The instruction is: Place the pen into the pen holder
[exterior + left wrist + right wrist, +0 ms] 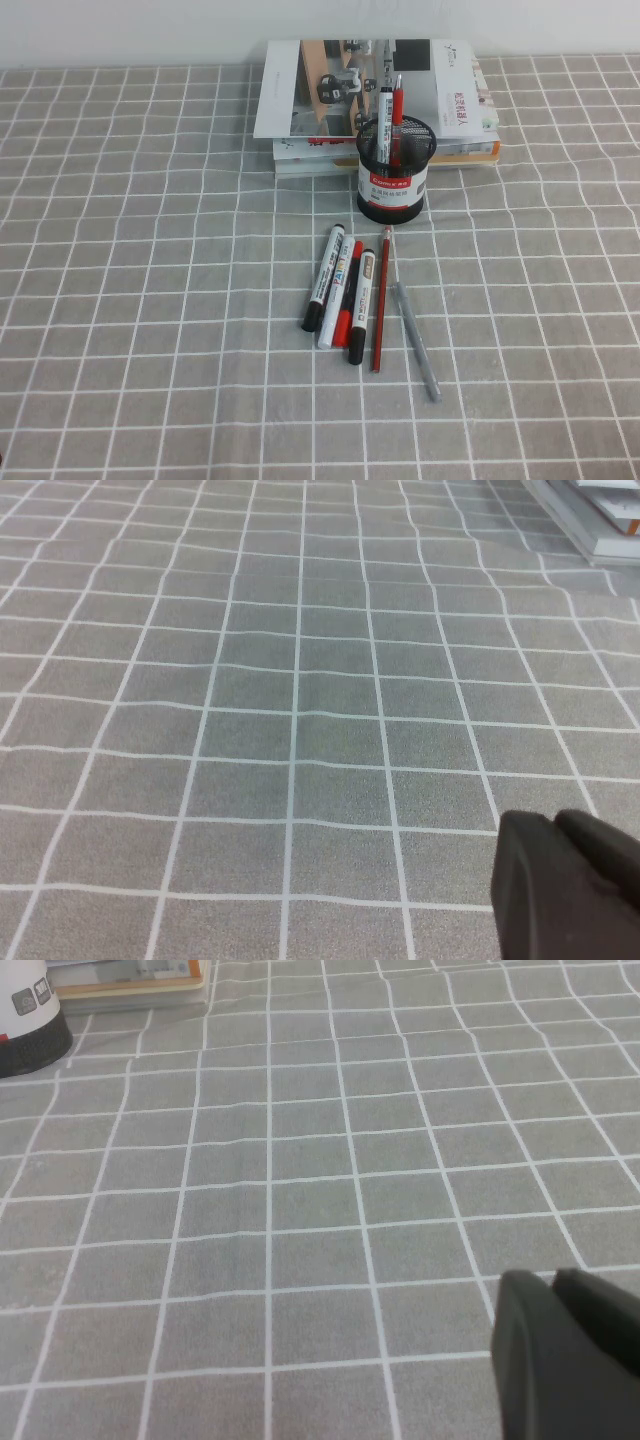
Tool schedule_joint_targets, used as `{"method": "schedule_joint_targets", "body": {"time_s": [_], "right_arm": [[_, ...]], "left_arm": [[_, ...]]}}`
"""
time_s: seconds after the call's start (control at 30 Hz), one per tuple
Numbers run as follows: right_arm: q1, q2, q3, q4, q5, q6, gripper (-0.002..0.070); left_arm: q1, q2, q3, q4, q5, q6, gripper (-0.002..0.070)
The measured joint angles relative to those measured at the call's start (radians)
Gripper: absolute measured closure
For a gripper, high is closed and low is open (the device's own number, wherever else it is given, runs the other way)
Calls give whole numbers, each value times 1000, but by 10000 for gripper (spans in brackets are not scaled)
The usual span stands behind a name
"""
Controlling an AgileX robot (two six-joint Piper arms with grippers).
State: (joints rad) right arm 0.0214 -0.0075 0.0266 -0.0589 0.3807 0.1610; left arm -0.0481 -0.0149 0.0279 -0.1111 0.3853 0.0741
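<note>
Pen [416, 340] flat beside pencil [381, 300]; left tool [570, 885], right tool [565, 1355] parked (over cloth).

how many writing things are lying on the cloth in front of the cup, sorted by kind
fat markers: 4
red pencil: 1
grey pen: 1
total: 6
Left gripper and right gripper show only in their wrist views, over bare cloth.

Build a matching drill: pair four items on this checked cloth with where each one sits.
Things:
1. slim grey pen
2. thin red pencil
3. round black wire-mesh pen holder
4. stack of books

Places:
a. behind the holder
b. rightmost of the row
c. between marker and pen
d. in front of the books

Pairs: 1-b, 2-c, 3-d, 4-a.

Left claw and right claw sit over bare cloth.
</note>
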Motion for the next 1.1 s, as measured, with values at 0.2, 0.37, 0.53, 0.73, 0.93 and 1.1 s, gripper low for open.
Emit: {"method": "schedule_joint_targets", "body": {"time_s": [0.2, 0.37, 0.53, 0.73, 0.93, 1.1], "right_arm": [[0, 0, 0, 0, 0, 0, 689], [0, 0, 0, 0, 0, 0, 689], [0, 0, 0, -4, 0, 0, 689], [0, 0, 0, -37, 0, 0, 689], [0, 0, 0, -45, 0, 0, 689], [0, 0, 0, -33, -2, 0, 689]], "left_arm": [[0, 0, 0, 0, 0, 0, 678], [0, 0, 0, 0, 0, 0, 678], [0, 0, 0, 0, 0, 0, 678], [0, 0, 0, 0, 0, 0, 678], [0, 0, 0, 0, 0, 0, 678], [0, 0, 0, 0, 0, 0, 678]]}}
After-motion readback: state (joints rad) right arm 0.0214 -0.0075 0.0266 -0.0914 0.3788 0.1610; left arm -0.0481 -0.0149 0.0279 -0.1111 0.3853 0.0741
